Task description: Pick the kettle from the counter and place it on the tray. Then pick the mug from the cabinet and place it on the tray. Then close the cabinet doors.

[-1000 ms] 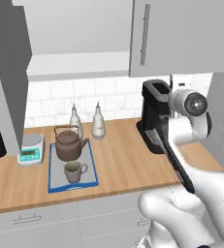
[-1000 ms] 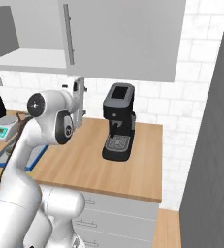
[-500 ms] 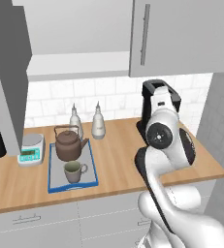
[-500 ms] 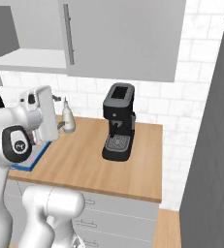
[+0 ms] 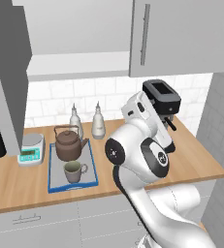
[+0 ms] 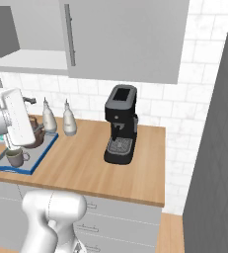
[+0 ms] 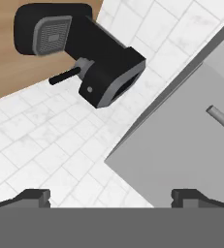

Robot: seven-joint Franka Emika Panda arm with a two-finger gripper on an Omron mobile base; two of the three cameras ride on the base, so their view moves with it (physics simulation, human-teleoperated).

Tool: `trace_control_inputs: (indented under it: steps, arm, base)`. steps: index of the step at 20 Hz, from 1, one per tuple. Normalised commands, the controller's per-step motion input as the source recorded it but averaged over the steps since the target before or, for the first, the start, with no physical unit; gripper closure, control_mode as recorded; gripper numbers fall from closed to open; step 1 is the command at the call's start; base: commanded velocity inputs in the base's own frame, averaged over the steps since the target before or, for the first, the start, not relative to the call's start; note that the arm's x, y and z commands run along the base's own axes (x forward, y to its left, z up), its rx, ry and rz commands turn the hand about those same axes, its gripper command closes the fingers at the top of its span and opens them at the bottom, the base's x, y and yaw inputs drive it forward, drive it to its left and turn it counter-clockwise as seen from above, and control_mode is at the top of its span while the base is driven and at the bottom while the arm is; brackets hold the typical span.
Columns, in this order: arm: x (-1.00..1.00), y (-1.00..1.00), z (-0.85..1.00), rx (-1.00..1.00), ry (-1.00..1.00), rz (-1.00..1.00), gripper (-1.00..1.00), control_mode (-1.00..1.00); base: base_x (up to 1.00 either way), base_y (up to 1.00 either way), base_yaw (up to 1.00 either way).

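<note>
The dark-brown kettle (image 5: 67, 143) and the grey-brown mug (image 5: 73, 170) both stand on the blue-rimmed tray (image 5: 50, 170), which lies on the wooden counter (image 5: 16, 186). The cabinet (image 5: 79, 64) above is open. Its left door (image 5: 4, 82) is swung out, and the door (image 5: 181, 38) with the bar handle (image 5: 143, 34) lies flat. In the right base view my white hand partly covers the kettle (image 6: 35, 136), with the mug (image 6: 17, 157) below it. My gripper (image 7: 111, 198) is open and holds nothing. It points at the tiled wall and the door's lower corner (image 7: 181, 145).
A black coffee machine (image 5: 162, 104) stands on the counter right of my arm. Two pale bottles (image 5: 75, 121) (image 5: 98, 122) stand against the wall behind the tray. A small white scale (image 5: 31, 147) sits left of it. A grey wall (image 6: 214, 123) closes the counter's right end.
My arm has swung left from beside the coffee machine toward the middle of the counter, near the tray. The gripper stayed open. Kettle, mug and tray have not moved.
</note>
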Motion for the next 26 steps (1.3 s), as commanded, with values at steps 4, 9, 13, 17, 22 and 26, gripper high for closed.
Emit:
trace_control_inputs:
  steps: [4, 9, 13, 17, 22, 26]
  arm:
    - [-0.01, 0.04, -0.30, -0.30, 0.05, 0.00, -1.00, -1.00]
    - [-0.41, 0.48, -0.01, -0.27, 0.00, -0.11, -1.00, -1.00]
    - [-0.26, 0.66, 0.00, -0.31, 0.04, -0.22, -1.00, -1.00]
    - [-0.07, 0.79, 0.04, -0.24, 0.13, -0.28, -1.00, -1.00]
    - [0.00, 0.95, 0.03, -0.18, 0.21, -0.32, -1.00, -1.00]
    - [0.01, 1.00, 0.00, -0.19, 0.29, -0.29, -1.00, -1.00]
  base:
    - [0.00, 0.00, 0.00]
    - [0.00, 0.00, 0.00]
    - [0.00, 0.00, 0.00]
    - [0.00, 0.00, 0.00]
    - [0.00, 0.00, 0.00]
    - [0.00, 0.00, 0.00]
